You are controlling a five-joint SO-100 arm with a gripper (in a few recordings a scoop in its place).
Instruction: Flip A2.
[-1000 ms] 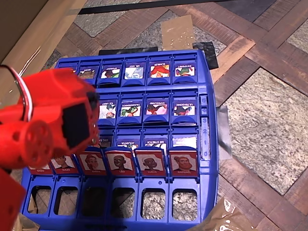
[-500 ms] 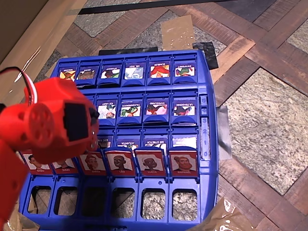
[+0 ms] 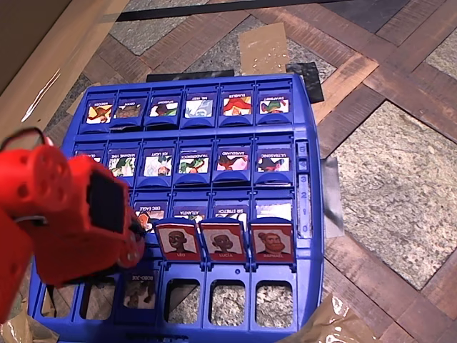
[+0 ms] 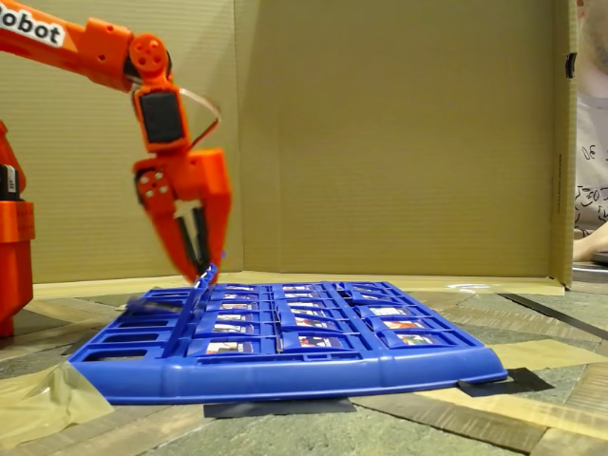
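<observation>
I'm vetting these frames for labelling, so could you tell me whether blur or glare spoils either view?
Overhead view: sharp on the board; glare on the tape patch; the tile captions are small, and the arm hides the gripper. Fixed view: the gripper is motion-blurred at its tips; lighting is even, with a soft shadow under the board.

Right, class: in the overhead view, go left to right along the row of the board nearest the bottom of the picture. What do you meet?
Red gripper → flipped-down ROBO-JOE tile → upright LEO tile → LUCIA tile → rightmost red-framed portrait tile, caption too small to read surely.
</observation>
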